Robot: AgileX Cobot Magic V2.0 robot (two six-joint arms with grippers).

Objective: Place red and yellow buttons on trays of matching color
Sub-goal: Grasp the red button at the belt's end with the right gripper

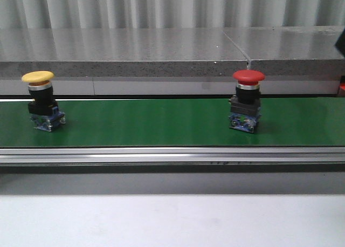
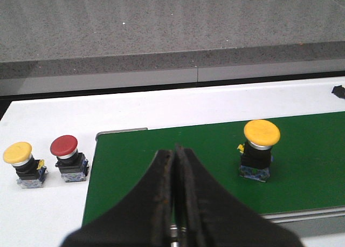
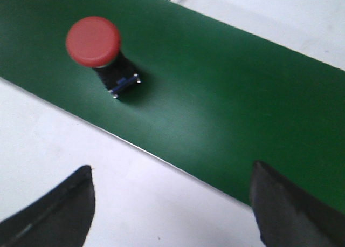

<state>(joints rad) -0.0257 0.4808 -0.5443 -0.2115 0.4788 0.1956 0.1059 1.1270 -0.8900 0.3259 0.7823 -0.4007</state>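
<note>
A yellow button (image 1: 38, 97) stands upright at the left of the green belt (image 1: 151, 123), and a red button (image 1: 248, 100) stands at the right. Only a bit of my right gripper shows in the front view, at the right edge. My left gripper (image 2: 175, 150) is shut and empty, hovering over the belt's end, with the yellow button (image 2: 261, 151) off to one side of it. My right gripper (image 3: 171, 169) is open and empty over the white table beside the belt, and the red button (image 3: 96, 47) stands apart from it on the green. The trays are out of view.
A second yellow button (image 2: 20, 163) and a second red button (image 2: 67, 158) stand on the white table (image 2: 48, 117) off the belt's end. A grey stone ledge (image 1: 161, 53) runs behind the belt, and a metal rail (image 1: 172, 155) runs along its front.
</note>
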